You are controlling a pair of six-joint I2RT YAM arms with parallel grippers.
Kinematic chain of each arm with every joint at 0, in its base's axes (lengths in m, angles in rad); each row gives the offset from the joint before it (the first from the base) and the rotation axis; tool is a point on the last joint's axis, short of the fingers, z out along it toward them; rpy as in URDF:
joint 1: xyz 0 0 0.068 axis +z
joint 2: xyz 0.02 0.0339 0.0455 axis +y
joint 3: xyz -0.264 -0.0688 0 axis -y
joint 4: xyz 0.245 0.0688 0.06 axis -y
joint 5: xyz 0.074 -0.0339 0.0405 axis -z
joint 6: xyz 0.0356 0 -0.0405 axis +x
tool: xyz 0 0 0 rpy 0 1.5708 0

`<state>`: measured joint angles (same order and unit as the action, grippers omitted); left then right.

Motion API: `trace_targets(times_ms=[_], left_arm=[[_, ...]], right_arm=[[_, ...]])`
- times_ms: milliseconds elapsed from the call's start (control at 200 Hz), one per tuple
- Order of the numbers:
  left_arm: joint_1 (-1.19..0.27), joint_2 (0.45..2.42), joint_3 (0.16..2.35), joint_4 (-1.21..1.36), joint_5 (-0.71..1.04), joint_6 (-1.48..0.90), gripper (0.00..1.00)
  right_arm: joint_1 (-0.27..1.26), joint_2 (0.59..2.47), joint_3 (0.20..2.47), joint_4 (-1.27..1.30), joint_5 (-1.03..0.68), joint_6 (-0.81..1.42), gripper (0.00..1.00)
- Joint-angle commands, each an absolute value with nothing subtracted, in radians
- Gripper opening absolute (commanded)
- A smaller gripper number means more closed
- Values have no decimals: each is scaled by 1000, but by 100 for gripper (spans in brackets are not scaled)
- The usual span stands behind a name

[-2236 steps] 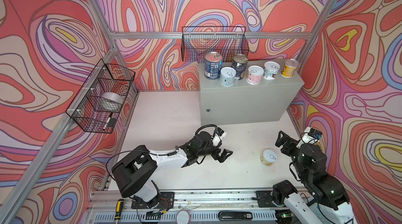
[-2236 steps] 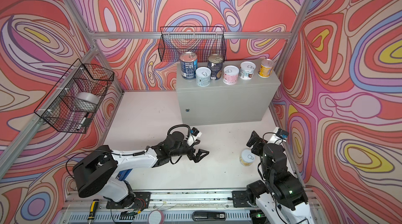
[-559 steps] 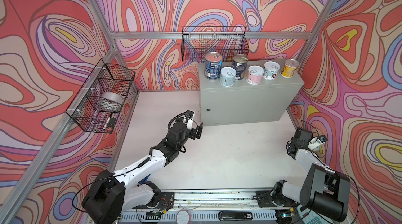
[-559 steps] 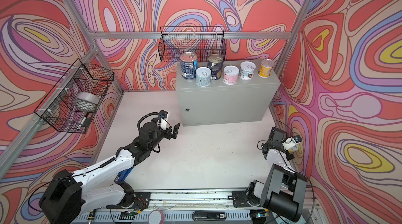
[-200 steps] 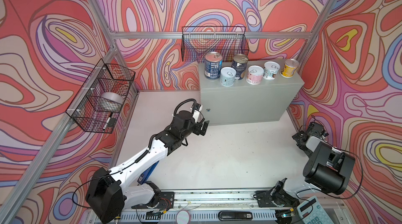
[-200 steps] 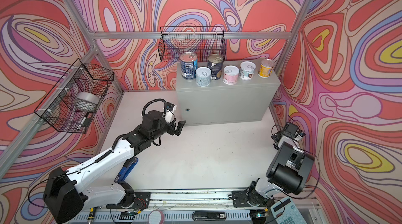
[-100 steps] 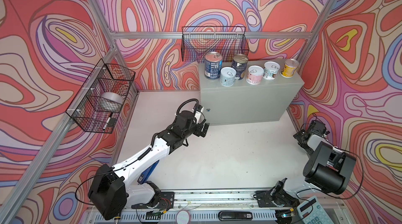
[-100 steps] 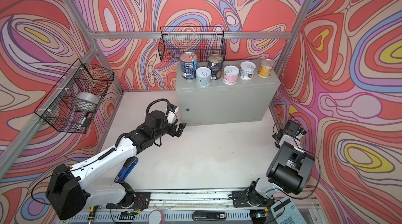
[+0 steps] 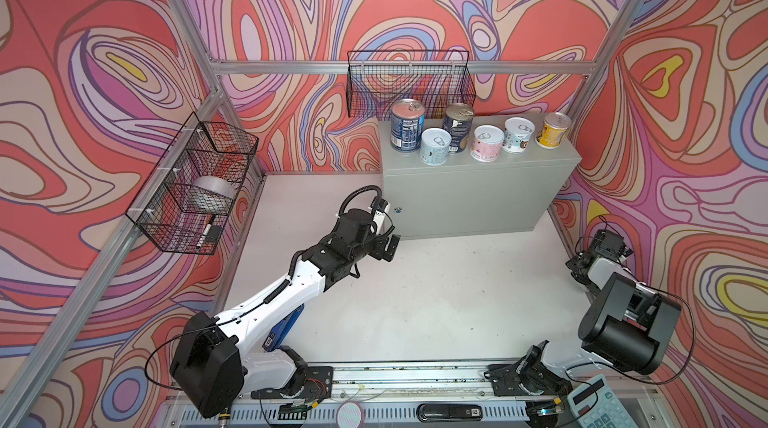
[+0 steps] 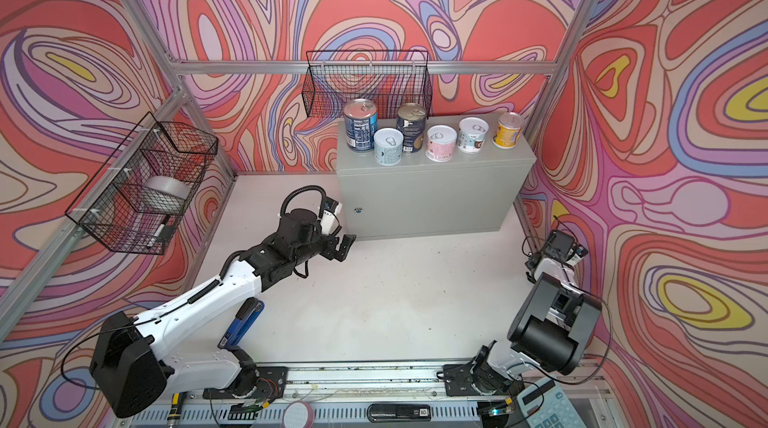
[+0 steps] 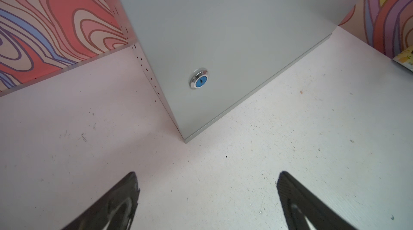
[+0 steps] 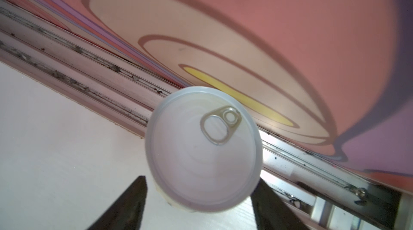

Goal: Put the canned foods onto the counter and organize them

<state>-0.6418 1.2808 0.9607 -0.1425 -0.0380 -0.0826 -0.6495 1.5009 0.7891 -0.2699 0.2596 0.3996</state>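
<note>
**A:** Where are the cans?

**B:** Six stand upright on top of the grey desk. A tall dark blue can is at the left end, with a second dark blue can beside it. A pale blue can stands in front, between the two. To their right come a pink can, a white-teal can and a yellow can.

**A:** And the seventh?

**B:** The pale-lidded can is off the desk, beside the metal rail at the foot of the wall. The right wrist view shows it, and the left one just a sliver of it. In both top views the right arm reaches to that spot.

**A:** The right jaws?

**B:** They have one finger on each side of that can, very close. I cannot tell whether they pinch it.

**A:** The left jaws?

**B:** They are spread wide with nothing between them. They hang well above the white floor, just before the desk's front left corner and near its round lock.
</note>
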Motion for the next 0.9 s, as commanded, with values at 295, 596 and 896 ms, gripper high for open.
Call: trace_targets(times_ms=[295,596,896], left_arm=[[-646,1292,994,-186,-73,-92,100],[-646,1286,988,-183,-87,-103,100],[-646,1275,968,-163,-118,-107,100]], right_arm=[[-654,1488,803,-261,239,383,59],[-655,1470,777,-233,200,384,45],[-642,1432,737,-185,127,399,33]])
